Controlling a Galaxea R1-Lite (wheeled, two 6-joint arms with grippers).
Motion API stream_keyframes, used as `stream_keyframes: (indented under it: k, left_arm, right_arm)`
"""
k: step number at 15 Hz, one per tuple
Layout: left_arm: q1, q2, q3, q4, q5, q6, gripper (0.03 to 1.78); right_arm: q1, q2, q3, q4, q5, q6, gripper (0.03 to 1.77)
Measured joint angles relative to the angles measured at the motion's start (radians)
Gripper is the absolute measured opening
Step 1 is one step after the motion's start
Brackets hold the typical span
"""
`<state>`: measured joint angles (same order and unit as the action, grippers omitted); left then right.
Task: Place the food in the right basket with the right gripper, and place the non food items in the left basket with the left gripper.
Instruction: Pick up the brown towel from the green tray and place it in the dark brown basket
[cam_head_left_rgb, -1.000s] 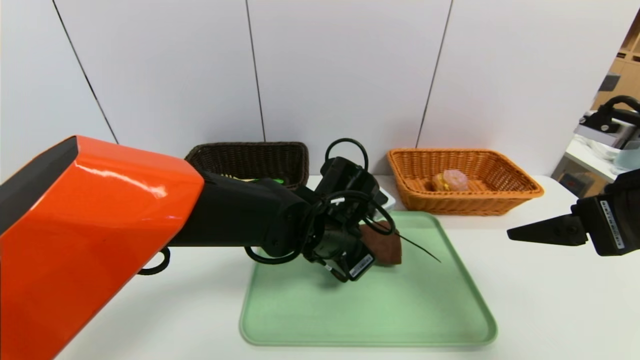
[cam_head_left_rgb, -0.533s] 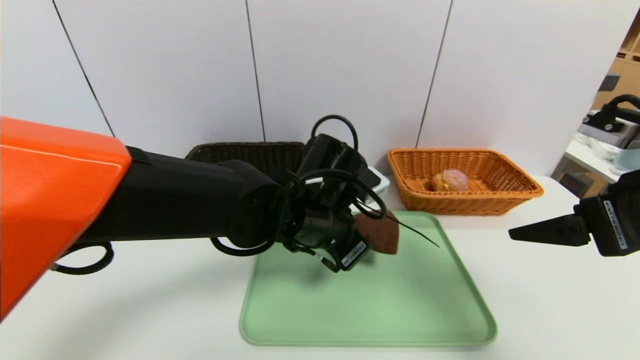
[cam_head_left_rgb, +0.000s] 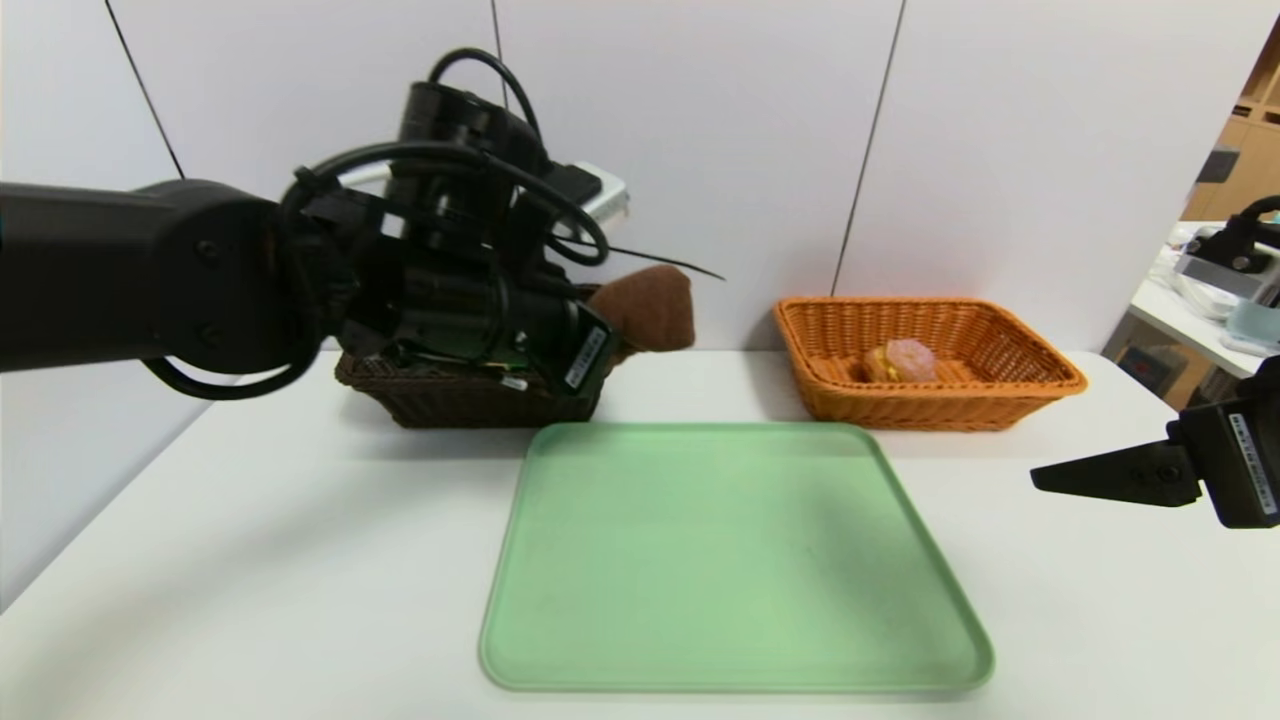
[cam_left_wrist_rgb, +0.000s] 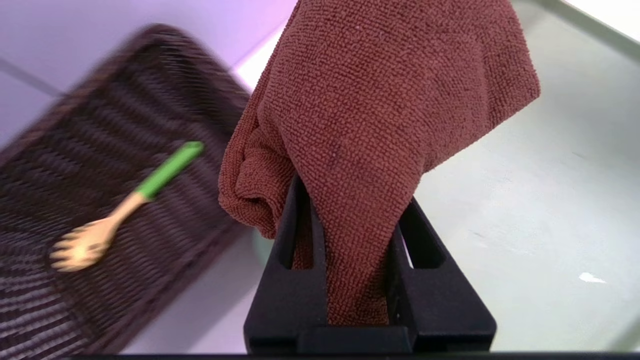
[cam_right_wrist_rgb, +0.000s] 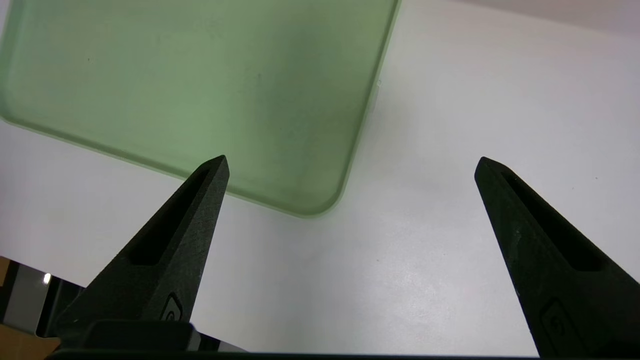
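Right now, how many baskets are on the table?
2. The dark brown basket sits at the back left, partly hidden behind the left gripper holding the brown cloth. The orange basket sits at the back right, beyond the green tray.

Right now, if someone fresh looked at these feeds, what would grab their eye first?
The left gripper, raised beside the dark left basket, is clamped on a bunched brown cloth. A green-handled wooden fork already lies in that basket. The green tray sits in the middle of the table, the orange right basket holds a food item, and the right gripper hovers open off the tray's right edge.
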<state>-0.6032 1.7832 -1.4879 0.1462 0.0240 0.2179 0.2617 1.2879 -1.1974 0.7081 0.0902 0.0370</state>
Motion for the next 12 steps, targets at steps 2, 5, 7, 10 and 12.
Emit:
stream_keyframes:
  k: [2, 5, 7, 10, 12]
  left_arm:
    - [0.093, -0.014, -0.038, 0.0, -0.005, 0.021, 0.34]
    - [0.242, 0.02, -0.096, 0.0, -0.017, 0.123, 0.34]
    - [0.336, 0.069, -0.126, -0.001, -0.042, 0.229, 0.34]
    - [0.43, 0.153, -0.142, -0.03, -0.072, 0.401, 0.34]
    - [0.461, 0.203, -0.148, -0.039, -0.097, 0.469, 0.34]
  right_arm:
    - [0.0, -0.006, 0.006, 0.0, -0.002, -0.001, 1.7]
    - [0.0, -0.017, 0.011, 0.0, -0.004, 0.001, 1.7]
    - [-0.001, -0.02, 0.012, 0.001, -0.006, 0.001, 1.7]
    - [-0.001, -0.021, 0.014, 0.0, -0.007, -0.001, 1.7]
    - [-0.001, -0.02, 0.014, 0.0, -0.006, -0.001, 1.7]
